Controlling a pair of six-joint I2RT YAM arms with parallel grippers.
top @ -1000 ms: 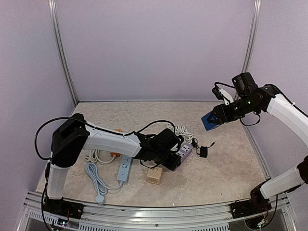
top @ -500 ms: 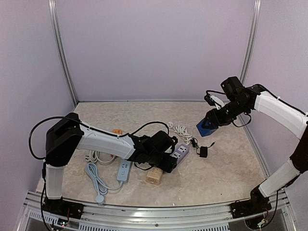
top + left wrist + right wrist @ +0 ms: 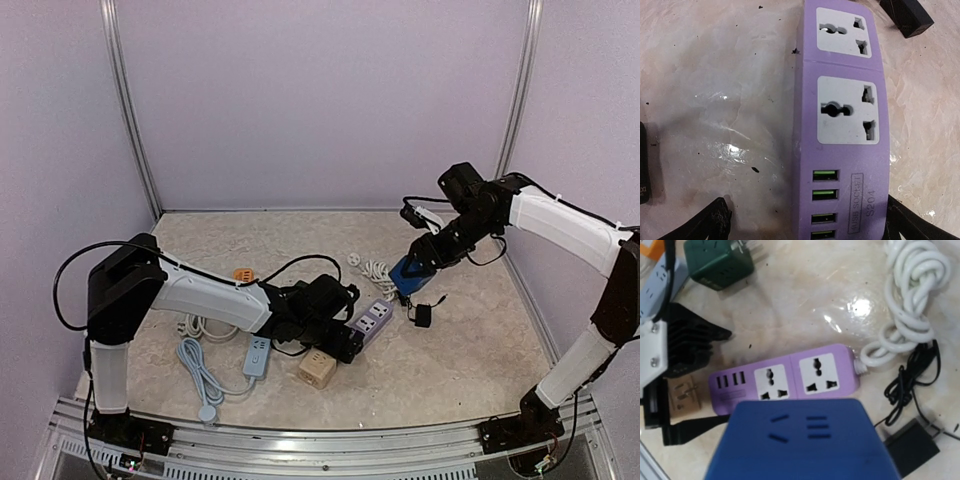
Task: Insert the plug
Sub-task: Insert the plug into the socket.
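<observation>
Left wrist view: the left gripper [image 3: 807, 227] is spread wide at the bottom of the frame, one finger on each side of the purple power strip [image 3: 850, 157] at its USB end, not squeezing it. In the top view, the right gripper [image 3: 415, 262] is clamped on the blue plug [image 3: 401, 276], right of centre near the strip's cord end.

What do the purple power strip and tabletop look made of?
Purple power strip: likely moulded plastic, satin, with smooth rounded edges and printed lettering. Tabletop: marble-patterned and glossy, with lamp glare on it; stone or printed film, can't tell.
</observation>
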